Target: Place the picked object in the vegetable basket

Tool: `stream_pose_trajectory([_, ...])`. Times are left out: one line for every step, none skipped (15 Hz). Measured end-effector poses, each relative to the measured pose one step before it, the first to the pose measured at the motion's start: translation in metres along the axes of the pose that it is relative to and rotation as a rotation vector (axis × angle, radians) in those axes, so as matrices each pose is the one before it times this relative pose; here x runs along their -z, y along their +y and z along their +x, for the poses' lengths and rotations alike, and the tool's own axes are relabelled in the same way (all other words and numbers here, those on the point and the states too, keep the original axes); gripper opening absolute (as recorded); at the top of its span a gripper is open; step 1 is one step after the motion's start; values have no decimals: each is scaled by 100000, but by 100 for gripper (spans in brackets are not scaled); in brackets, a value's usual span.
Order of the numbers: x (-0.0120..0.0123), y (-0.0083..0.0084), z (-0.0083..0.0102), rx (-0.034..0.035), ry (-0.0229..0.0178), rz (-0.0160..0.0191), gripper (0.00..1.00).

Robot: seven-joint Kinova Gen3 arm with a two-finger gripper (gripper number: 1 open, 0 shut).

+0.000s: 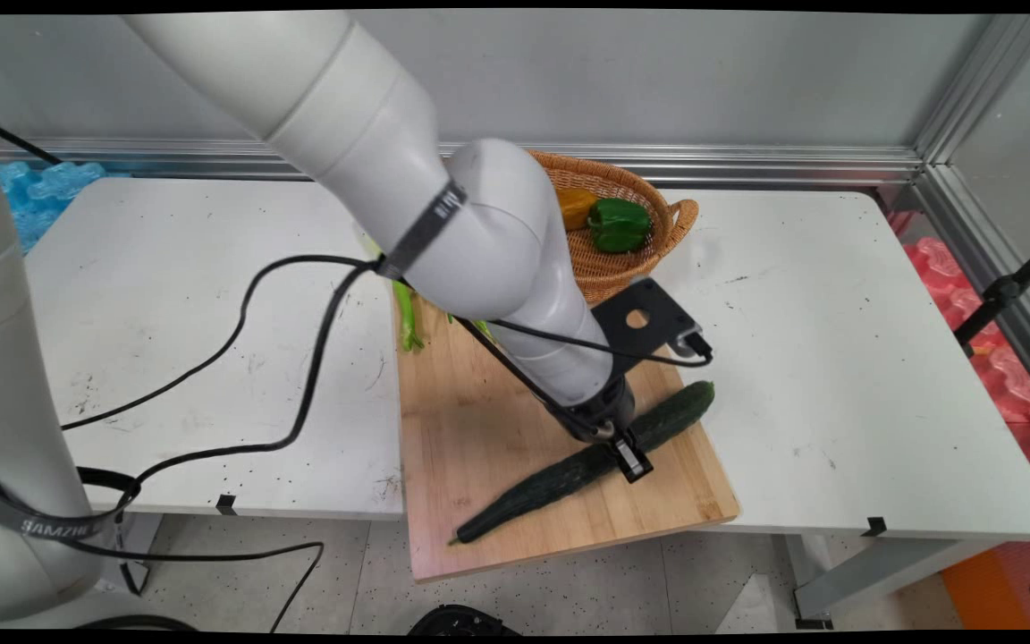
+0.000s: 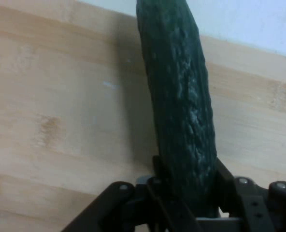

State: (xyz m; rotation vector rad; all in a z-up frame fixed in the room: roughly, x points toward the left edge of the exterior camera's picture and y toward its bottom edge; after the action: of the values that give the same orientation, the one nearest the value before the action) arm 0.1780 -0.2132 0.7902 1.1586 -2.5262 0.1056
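- White table (image 1: 211, 295) is seen first on the left, with black cables (image 1: 291, 358) draped across it from the arm.
- A slim green vegetable (image 1: 407, 317) is found next, lying at the far left corner of the wooden cutting board (image 1: 479, 429); most of it is hidden by the arm, so its kind cannot be told.
- The board itself is laid at the table's near edge, its near side hanging over that edge.
- On the board a long dark green cucumber (image 1: 569, 474) is stretched out on a slant, from near left to far right.
- The gripper (image 1: 627, 454) is lowered onto the cucumber's middle part, and in the hand view its fingers (image 2: 158, 175) are closed against both sides of the cucumber (image 2: 181, 106).
- Behind the board, a woven basket (image 1: 649, 255) is seen, with a green pepper (image 1: 618, 224) and an orange one (image 1: 576, 207) held inside.
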Motion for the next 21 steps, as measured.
stream_pose_trajectory([480, -122, -87, -554, 575, 158, 0])
stream_pose_trajectory([653, -171, -99, -694, 744, 219, 0])
stream_pose_trajectory([731, -226, -113, -683, 735, 139, 0])
stream_pose_trajectory([694, -222, -84, -797, 606, 143, 0])
stream_pose_trajectory([480, -164, -23, -584, 490, 9, 0])
stream_pose_trajectory([781, -304, -41, -979, 782, 109, 0])
stream_pose_trajectory([918, -394, -52, -1330, 867, 188, 0])
stream_pose_trajectory([961, -474, -8, -1334, 1052, 63, 0])
stream_pose_trajectory([801, -423, 16, -1336, 836, -121, 0])
stream_pose_trajectory([923, -523, 50, -1688, 1015, -224, 0])
stream_pose_trajectory([964, -594, 58, -1700, 1182, -367, 0])
stream_pose_trajectory([795, -547, 61, -1532, 919, -297, 0])
stream_pose_trajectory([929, -674, 69, -1937, 983, -335, 0])
stream_pose_trajectory([929, -701, 44, -1962, 905, -406, 0])
stream_pose_trajectory([802, -619, -31, -1729, 471, -351, 0])
stream_pose_trajectory([960, -744, -113, -1902, 508, -510, 0])
stream_pose_trajectory([935, -728, -107, -2034, 370, -626, 0])
stream_pose_trajectory([831, -648, -151, -1785, 175, -486, 0])
stream_pose_trajectory([1100, -893, -238, -2311, 207, -607, 0])
stream_pose_trajectory([804, -655, -211, -1660, 62, -311, 0])
stream_pose_trajectory([808, -700, -225, -1945, -185, -162, 0])
